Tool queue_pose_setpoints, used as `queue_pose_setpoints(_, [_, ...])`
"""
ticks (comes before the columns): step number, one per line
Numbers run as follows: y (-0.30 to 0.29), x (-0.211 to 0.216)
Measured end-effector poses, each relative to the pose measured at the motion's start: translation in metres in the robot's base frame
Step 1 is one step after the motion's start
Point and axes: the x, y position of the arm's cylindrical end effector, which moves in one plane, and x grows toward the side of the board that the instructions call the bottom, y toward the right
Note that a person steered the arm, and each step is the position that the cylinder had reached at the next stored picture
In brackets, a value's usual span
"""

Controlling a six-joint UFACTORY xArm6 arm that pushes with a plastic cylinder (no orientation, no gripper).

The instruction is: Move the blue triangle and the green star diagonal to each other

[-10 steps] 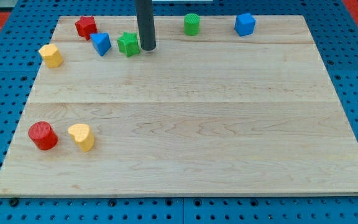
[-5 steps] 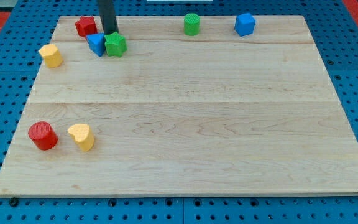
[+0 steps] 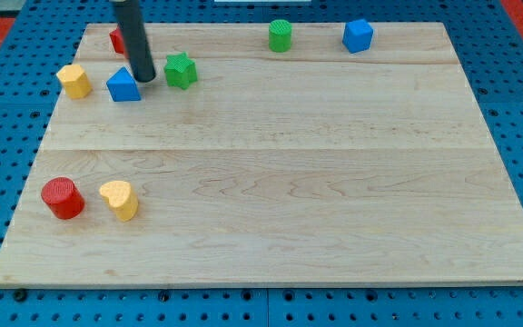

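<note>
The blue triangle [image 3: 123, 85] lies near the view's top left on the wooden board [image 3: 271, 173]. The green star [image 3: 181, 70] lies to its right and slightly higher. My tip [image 3: 143, 77] stands between them, just right of the blue triangle and left of the green star, close to the triangle's upper right edge.
A red block [image 3: 116, 39] sits behind the rod, partly hidden. A yellow block [image 3: 74, 81] lies left of the triangle. A green cylinder [image 3: 281, 35] and a blue cube [image 3: 358, 35] sit at the top. A red cylinder [image 3: 63, 198] and a yellow heart [image 3: 120, 200] lie at lower left.
My tip moved left, pushing the green star against the triangle, then slid in between them. The blue triangle has shifted down and left; the green star now sits apart on its right.
</note>
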Motion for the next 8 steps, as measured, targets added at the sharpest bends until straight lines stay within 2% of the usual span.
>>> queue_pose_setpoints(2, [-0.024, 0.051])
queue_pose_setpoints(3, [-0.004, 0.055])
queue_pose_setpoints(4, [0.005, 0.009])
queue_pose_setpoints(5, [-0.037, 0.001])
queue_pose_setpoints(8, [-0.043, 0.047])
